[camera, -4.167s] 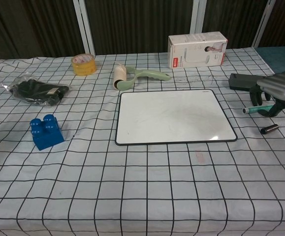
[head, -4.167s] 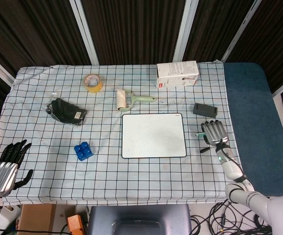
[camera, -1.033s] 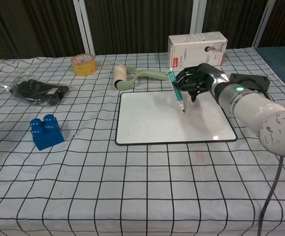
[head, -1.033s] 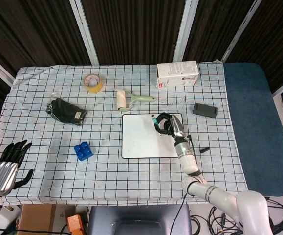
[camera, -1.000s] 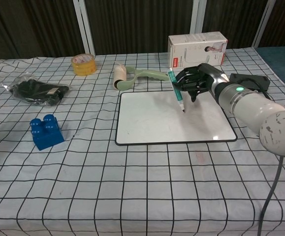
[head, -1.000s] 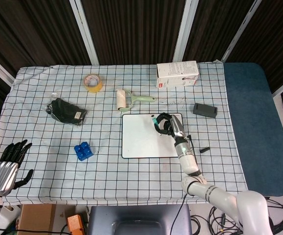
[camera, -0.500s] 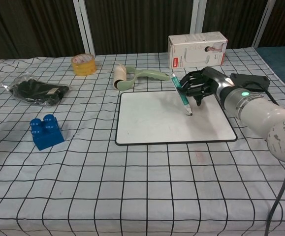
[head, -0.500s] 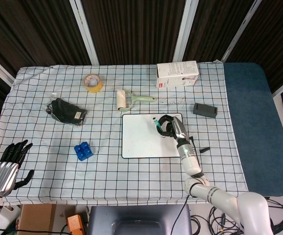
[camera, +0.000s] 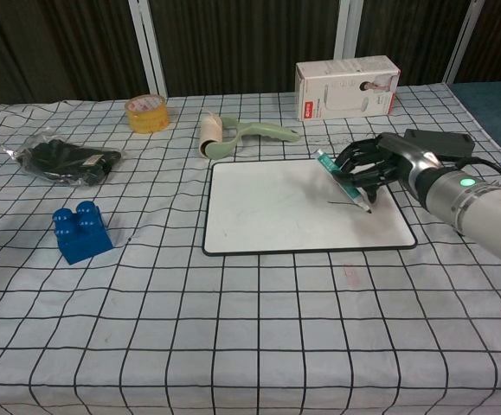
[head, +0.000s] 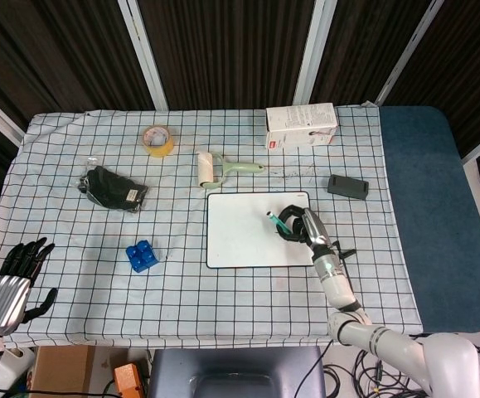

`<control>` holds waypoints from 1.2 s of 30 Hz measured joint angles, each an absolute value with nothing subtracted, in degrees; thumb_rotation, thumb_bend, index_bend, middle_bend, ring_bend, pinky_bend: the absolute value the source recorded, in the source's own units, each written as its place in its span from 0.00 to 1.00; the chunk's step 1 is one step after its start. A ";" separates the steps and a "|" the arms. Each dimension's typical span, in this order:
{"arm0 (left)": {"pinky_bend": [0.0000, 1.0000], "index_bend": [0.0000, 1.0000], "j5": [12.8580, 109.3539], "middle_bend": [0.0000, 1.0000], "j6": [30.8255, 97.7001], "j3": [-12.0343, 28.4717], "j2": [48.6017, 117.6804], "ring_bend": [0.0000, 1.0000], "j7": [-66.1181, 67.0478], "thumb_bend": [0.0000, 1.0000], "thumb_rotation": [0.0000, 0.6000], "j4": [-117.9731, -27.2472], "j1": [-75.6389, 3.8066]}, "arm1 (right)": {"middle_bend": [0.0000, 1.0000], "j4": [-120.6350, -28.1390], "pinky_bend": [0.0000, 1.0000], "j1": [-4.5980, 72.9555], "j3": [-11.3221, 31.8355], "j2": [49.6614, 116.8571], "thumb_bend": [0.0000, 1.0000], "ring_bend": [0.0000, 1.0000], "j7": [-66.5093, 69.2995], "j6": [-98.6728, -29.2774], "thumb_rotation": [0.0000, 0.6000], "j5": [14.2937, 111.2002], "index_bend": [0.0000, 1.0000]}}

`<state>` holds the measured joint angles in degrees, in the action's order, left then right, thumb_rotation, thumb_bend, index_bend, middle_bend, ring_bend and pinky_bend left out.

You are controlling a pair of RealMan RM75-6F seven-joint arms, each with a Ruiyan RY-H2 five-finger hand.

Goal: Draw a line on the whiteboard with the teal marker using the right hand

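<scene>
The whiteboard (head: 248, 236) (camera: 276, 212) lies flat at the table's centre. My right hand (head: 302, 225) (camera: 382, 168) hovers over the board's right part and grips the teal marker (head: 273, 220) (camera: 340, 182). The marker leans up to the left, with its dark tip down on the board near the right edge. A faint thin stroke seems to run left from the tip. My left hand (head: 12, 278) hangs off the table's front left corner with its fingers apart, holding nothing.
A black marker cap (head: 345, 253) lies right of the board. A lint roller (head: 219, 168), yellow tape roll (head: 157, 139), white box (head: 301, 125) and black case (head: 347, 186) sit behind it. A black bagged bundle (head: 113, 187) and blue block (head: 141, 255) lie left.
My right hand picked up the marker beside the board and brought it over the board. In the last second it slid right and nearer, the marker tilting further. The left hand stayed still.
</scene>
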<state>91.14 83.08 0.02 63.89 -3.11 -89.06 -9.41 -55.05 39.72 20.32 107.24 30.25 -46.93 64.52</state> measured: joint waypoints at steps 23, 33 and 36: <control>0.00 0.00 90.71 0.00 82.94 0.22 63.70 0.00 -3.59 0.40 1.00 -88.91 -9.43 | 0.81 -53.60 0.73 41.79 24.22 108.58 0.44 0.77 29.27 -49.32 1.00 63.17 1.00; 0.00 0.00 91.01 0.00 83.11 0.13 63.57 0.00 -3.97 0.40 1.00 -88.88 -9.40 | 0.81 -48.16 0.73 43.87 23.47 112.91 0.44 0.77 28.99 -48.76 1.00 64.26 1.00; 0.00 0.00 90.98 0.00 83.06 0.12 63.55 0.00 -4.03 0.40 1.00 -88.89 -9.41 | 0.81 -47.46 0.73 43.97 23.22 113.43 0.44 0.77 28.94 -48.89 1.00 64.62 1.00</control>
